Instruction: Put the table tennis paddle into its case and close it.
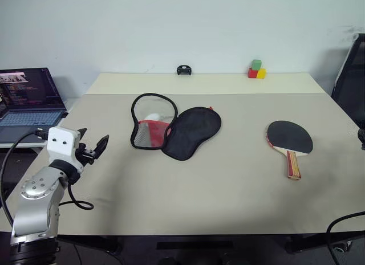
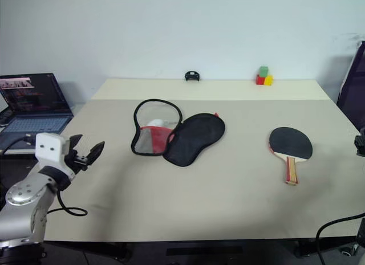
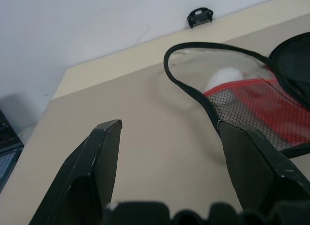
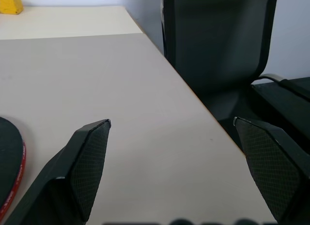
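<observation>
Paddle (image 1: 290,141) lies flat on the right part of the table (image 1: 217,191), black face toward the far side and striped handle pointing near; bare tabletop lies between it and the table's right edge. One case (image 1: 174,128) lies unzipped left of centre, well apart from the paddle, with wide bare tabletop between them. Its two halves are spread: the left half shows the zipper rim, a red panel and mesh, and the right half lies as a flat black flap.

Left gripper (image 1: 91,145) hovers over the table's near left corner, level and pointing toward the case. Its two fingers (image 3: 99,162) are spread wide with nothing between them, and clear table separates them from the case's rim. Right gripper (image 4: 169,172) sits by the table's right edge, beside a black chair (image 4: 218,46) standing just off that edge. Its two fingers are also spread wide and empty, and the paddle's red-rimmed edge is near one finger without touching it.

Along the far edge are one small black clip (image 1: 183,70) and three small blocks (image 1: 256,70), green on red and yellow. One open laptop (image 1: 27,97) sits on a lower surface off the left edge. The strip along the near edge of the table is bare.
</observation>
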`<act>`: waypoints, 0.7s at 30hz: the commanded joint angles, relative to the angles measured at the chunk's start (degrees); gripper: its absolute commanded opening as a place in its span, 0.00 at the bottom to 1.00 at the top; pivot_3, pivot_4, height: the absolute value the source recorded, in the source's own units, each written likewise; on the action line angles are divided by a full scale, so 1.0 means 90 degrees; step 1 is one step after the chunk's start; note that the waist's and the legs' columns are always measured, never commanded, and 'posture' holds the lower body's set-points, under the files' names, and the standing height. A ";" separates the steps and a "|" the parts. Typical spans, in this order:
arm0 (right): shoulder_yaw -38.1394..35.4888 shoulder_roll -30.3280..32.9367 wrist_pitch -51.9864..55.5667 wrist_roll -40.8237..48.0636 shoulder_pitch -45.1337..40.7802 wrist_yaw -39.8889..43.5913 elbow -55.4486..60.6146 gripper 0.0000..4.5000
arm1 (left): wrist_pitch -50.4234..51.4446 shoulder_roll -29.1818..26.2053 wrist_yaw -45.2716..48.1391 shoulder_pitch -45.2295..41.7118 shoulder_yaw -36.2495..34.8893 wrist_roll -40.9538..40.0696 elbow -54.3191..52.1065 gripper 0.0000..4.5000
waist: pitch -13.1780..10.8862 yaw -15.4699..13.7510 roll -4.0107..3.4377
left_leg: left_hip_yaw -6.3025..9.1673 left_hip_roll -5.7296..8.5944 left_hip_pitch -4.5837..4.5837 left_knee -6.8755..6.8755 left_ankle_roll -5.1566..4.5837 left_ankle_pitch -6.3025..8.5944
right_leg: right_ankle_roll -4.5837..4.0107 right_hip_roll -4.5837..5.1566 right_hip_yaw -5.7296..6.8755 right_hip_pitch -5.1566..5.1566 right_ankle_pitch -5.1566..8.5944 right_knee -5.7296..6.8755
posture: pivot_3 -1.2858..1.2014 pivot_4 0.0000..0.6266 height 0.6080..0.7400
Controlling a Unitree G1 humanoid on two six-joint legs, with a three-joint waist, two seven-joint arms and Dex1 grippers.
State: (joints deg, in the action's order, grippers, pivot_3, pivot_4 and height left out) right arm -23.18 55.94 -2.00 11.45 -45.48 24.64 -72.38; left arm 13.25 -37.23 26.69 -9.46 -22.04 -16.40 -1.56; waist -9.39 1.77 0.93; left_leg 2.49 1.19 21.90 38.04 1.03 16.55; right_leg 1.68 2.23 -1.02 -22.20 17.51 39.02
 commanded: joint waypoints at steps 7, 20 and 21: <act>-0.0066 0.0162 -0.0200 0.0051 -0.0308 0.0267 0.0387 0.99 | -0.0346 0.0062 0.0289 -0.0472 0.0217 -0.0081 0.0171 0.77 | 0.0000 0.0006 0.0000 | -0.0004 0.0000 -0.0001 0.0001 0.0001 0.0000 | 0.0000 0.0000 -0.0002 0.0001 0.0000 0.0000 | 0.52 0.24 1.00; 0.0550 -0.0582 0.1665 0.0759 0.0533 0.2942 0.3180 0.99 | -0.0121 -0.0214 0.1505 -0.1009 0.0304 -0.0773 0.0597 0.77 | 0.0000 -0.0011 -0.0001 | 0.0008 -0.0002 0.0000 0.0002 0.0001 0.0000 | 0.0000 -0.0001 0.0008 0.0001 0.0000 0.0003 | 0.52 0.24 1.00; 0.0596 -0.0639 0.1903 0.0845 0.0726 0.3054 0.3624 0.99 | -0.0123 -0.0230 0.1603 -0.1090 0.0356 -0.0778 0.0663 0.77 | 0.0000 -0.0011 -0.0001 | 0.0012 -0.0002 0.0002 0.0004 0.0001 0.0000 | 0.0000 -0.0001 0.0011 0.0001 0.0000 0.0005 | 0.52 0.24 1.00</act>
State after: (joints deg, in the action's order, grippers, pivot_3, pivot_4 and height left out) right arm -18.29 49.81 11.53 16.62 -40.02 48.98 -47.78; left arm 12.43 -38.04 39.28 -17.62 -18.89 -22.52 4.86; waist -9.39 1.67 0.92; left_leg 2.60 1.18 21.92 38.09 1.04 16.54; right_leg 1.69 2.22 -0.93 -22.19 17.50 39.07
